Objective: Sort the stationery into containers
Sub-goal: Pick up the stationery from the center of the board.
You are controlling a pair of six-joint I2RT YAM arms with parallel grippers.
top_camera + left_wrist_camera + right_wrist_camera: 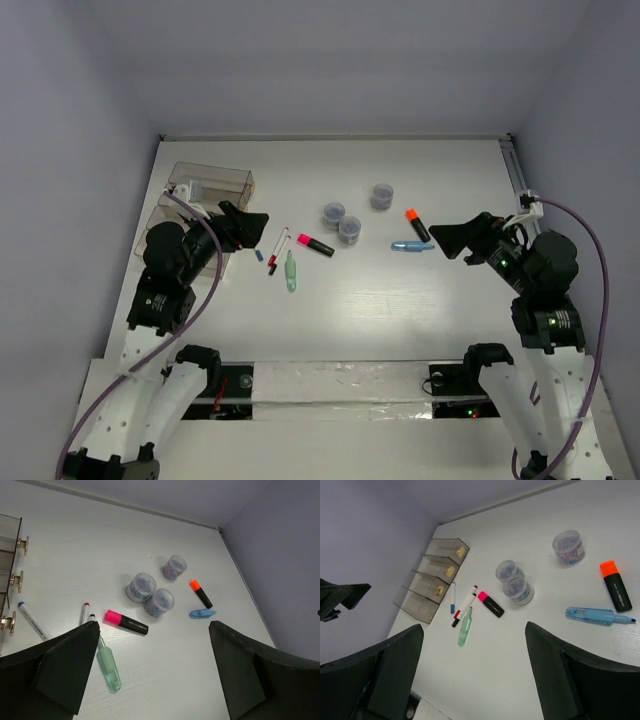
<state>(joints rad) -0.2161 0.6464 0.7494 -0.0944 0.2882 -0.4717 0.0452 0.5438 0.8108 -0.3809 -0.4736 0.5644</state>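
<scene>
Stationery (316, 245) lies loose on your worktop (400, 320); you see the left gripper (256, 221) and right gripper (446, 241) wide open, holding nothing.

The left end effector (153, 626) stands wide open, framing a pink highlighter (126, 623) and a pale green marker (109, 666) on the bench (75, 545). Beyond sit three round pots (159, 601), with an orange highlighter (201, 593) and a light blue marker (202, 613) to their right and clear containers (10, 570) at the left edge.

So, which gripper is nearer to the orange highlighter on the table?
Right. The right gripper is open just to the right of the orange highlighter; the left gripper is far to its left, beyond the pink highlighter.
</scene>
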